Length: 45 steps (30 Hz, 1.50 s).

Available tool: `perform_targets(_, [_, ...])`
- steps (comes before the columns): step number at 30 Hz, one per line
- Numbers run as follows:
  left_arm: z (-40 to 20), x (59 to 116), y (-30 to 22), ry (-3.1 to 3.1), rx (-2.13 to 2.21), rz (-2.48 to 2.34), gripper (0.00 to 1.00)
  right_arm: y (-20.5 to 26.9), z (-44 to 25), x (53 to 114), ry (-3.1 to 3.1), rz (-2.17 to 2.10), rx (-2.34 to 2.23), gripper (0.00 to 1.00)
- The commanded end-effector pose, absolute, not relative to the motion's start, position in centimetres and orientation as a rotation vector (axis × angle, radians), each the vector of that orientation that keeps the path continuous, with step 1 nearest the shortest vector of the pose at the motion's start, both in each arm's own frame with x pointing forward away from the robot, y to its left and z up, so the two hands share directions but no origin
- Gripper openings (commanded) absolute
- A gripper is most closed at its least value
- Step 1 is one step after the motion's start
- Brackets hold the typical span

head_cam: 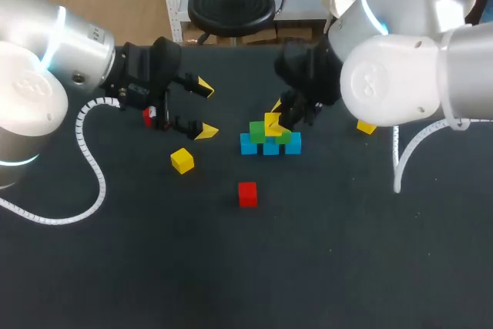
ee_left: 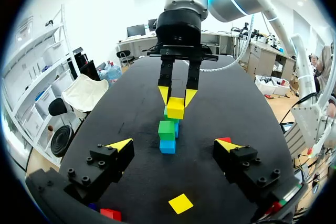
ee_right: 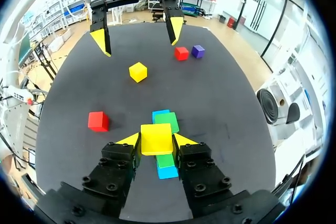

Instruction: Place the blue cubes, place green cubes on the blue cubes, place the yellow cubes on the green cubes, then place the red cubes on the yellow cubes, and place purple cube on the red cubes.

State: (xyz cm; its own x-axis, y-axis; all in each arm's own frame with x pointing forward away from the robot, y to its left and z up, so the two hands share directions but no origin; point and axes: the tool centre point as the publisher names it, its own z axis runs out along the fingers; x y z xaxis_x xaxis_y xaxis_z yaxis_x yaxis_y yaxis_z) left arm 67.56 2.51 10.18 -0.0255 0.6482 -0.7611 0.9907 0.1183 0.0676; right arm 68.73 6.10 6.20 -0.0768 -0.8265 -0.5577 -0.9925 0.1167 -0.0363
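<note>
Left hand [head_cam: 206, 109] spread wide, right hand [ee_right: 156, 140] clamped.

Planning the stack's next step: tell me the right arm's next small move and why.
Probably lower the right end effector a little and open it: it is shut on a yellow cube held just over the green cubes, which sit on the blue cubes.

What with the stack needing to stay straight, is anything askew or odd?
Nothing stands out: the green cubes sit flat on the blue cubes; the yellow cube, in the jaws of the right gripper, is level over them.
</note>
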Motion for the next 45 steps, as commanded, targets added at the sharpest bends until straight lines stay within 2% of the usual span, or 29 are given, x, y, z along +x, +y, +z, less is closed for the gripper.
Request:
perform_targets(1, [10.1,67.5,2.6,1.737,1.596,-0.669,1.00,6.2,6.0,69.2,1.957,0.505,-1.767,0.00])
perform_targets(45, [10.1,67.5,2.6,1.737,1.596,-0.669,1.00,6.6,5.8,70.7,1.980,0.502,-1.803,0.00])
